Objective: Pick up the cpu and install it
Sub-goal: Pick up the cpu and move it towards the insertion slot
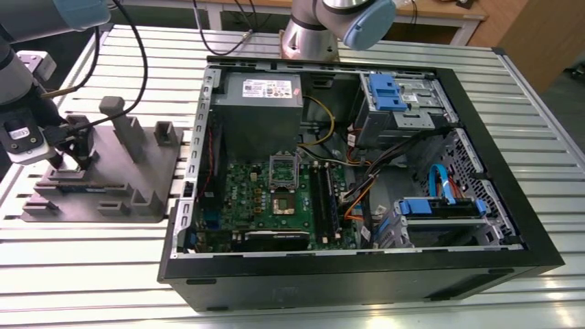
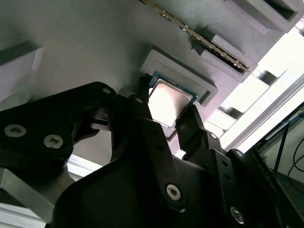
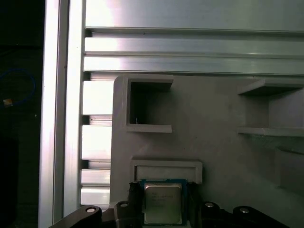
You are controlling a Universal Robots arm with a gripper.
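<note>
The end effector (image 1: 70,164) is closed on the cpu (image 3: 162,204), its two dark fingers (image 2: 142,114) pressed against opposite edges, probably to leave the flat top untouched. The cpu sits in a raised, close-fitting pocket of the gray fixture (image 1: 137,181), which holds it square for the grasp. The fixture rests on the tabletop (image 1: 92,274), at nine o'clock from the open computer case (image 1: 539,255). The cpu is small, flat and square, with a silvery metal lid and a thin greenish rim.

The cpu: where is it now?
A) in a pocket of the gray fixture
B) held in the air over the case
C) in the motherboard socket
A: in the first wrist view the cpu lies in a framed pocket of the gray fixture, with the gripper right at it.
</note>
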